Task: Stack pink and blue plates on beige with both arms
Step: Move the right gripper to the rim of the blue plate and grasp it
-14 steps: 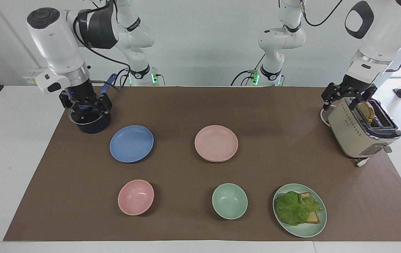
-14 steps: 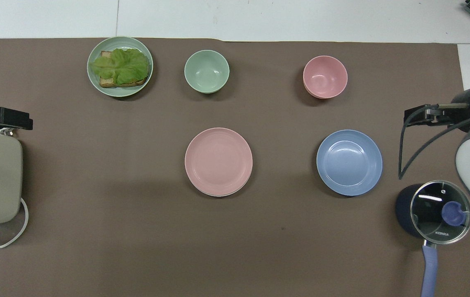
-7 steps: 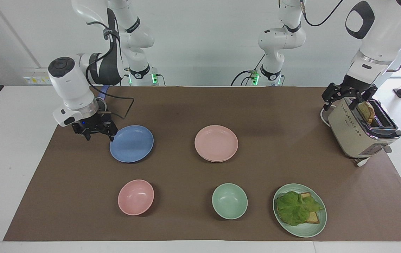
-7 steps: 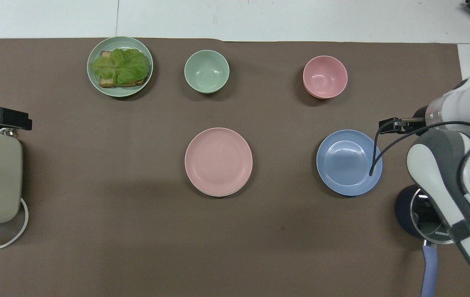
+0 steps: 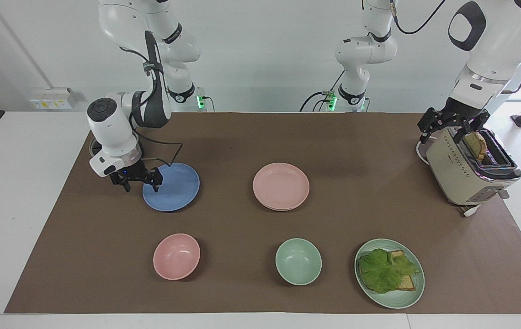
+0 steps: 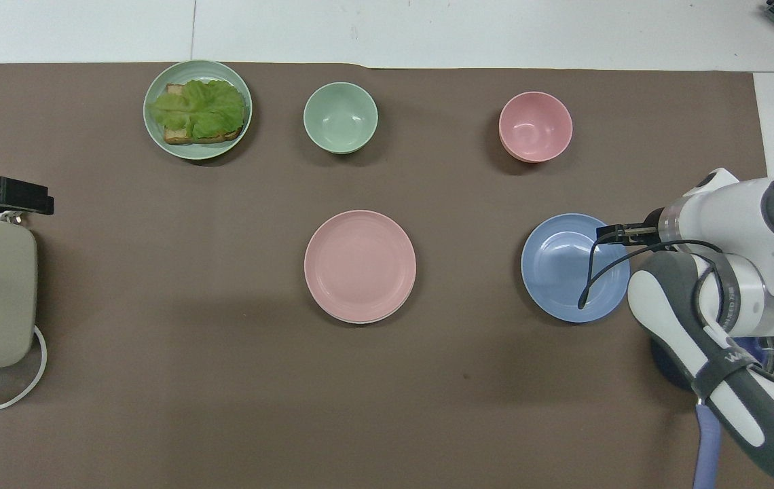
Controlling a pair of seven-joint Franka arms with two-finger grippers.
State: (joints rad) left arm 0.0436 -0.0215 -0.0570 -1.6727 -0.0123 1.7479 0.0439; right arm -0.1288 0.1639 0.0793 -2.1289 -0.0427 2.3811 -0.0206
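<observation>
In the facing view the blue plate (image 5: 174, 187) lies flat on the brown mat (image 5: 361, 219) at centre left of the frame; in the overhead view it is at centre right (image 6: 560, 272). The right gripper (image 5: 140, 184) is low at that plate's left rim in the facing view, fingers spread, one fingertip (image 5: 156, 185) over the plate's edge and the other outside it over the mat; whether either touches the plate cannot be told. In the overhead view the same gripper (image 6: 610, 234) shows at the plate's upper right rim, with the white arm filling the lower right corner and covering most of a dark pot (image 6: 665, 360). The pink plate (image 5: 281, 184) sits in the middle of the frame, well apart from the blue one, and rests on the beige plate (image 6: 368, 320), of which only a thin pale rim shows under its edge. The left gripper (image 5: 446, 129) hangs at the upper right of the facing view, over the toaster (image 5: 461, 176), its fingers spread and holding nothing; a slice of toast (image 5: 476, 145) stands in the slot beside it. Along the bottom of the facing view, from left to right, stand a pink bowl (image 5: 176, 256), a green bowl (image 5: 298, 261) and a green plate (image 5: 400, 301) with lettuce and toast.
</observation>
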